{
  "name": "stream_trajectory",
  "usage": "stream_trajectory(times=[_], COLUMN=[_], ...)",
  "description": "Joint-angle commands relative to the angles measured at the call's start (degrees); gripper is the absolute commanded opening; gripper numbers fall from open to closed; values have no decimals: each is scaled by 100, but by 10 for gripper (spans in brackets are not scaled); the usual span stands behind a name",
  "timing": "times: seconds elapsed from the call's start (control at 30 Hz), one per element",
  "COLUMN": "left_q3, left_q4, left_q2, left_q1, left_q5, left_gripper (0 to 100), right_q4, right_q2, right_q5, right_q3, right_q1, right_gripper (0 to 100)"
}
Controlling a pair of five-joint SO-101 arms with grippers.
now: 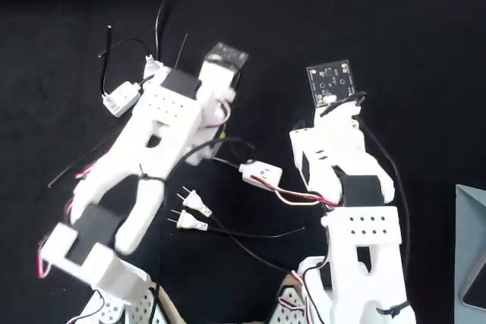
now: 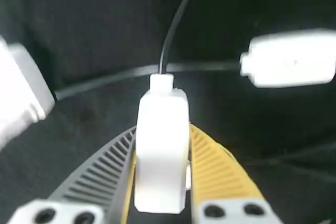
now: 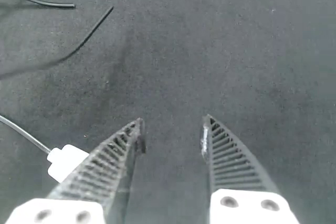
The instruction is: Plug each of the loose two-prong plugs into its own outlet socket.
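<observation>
L pincer (image 2: pixel 163 129) is clamped on a white cabled block (image 2: pixel 160 156), prob. a socket steadied for mating. R pincer (image 3: pixel 172 129) is held wide. 2 plugs (image 1: pixel 197 203) are seen loose on the desk (image 1: pixel 425 28), toward 7 o'clock.

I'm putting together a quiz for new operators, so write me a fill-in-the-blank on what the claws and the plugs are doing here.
The left claw is shut on a white connector with a ____ cord.
The right claw stands ____ above the black table.
In the high view, ____ loose two-prong plugs lie on the table between the arms.
Missing words: black; open; two.
</observation>
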Motion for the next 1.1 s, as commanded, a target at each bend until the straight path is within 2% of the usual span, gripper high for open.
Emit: stream_trajectory(times=[0.0,0.13,0.23,0.37,0.43,0.5,0.77,1.07], left_q3=[1552,2853,3565,4189,4277,4233,3521,3732], left_q4=[-589,-1486,-1978,-2277,-2259,-2171,-1697,-2330], left_q2=[-1125,-1916,-2259,-2382,-2435,-2444,-2444,-2409], left_q1=[-75,-444,-716,-1024,-1138,-1288,-1965,-2905], left_q5=[-396,-519,-879,-897,-756,-721,-1073,-1670], left_gripper=[29,33,46,191,266,300,299,299], right_q4=[-79,-105,-114,-114,-114,-114,-114,-114], right_q2=[-101,-101,-101,-101,-101,-101,-101,-92], right_q5=[9,35,35,26,18,9,9,35], right_q3=[-277,-127,-92,-101,-92,-92,-66,-57], right_q1=[-18,-290,-396,-396,-404,-404,-404,-404], right_gripper=[177,177,177,178,179,179,178,178])
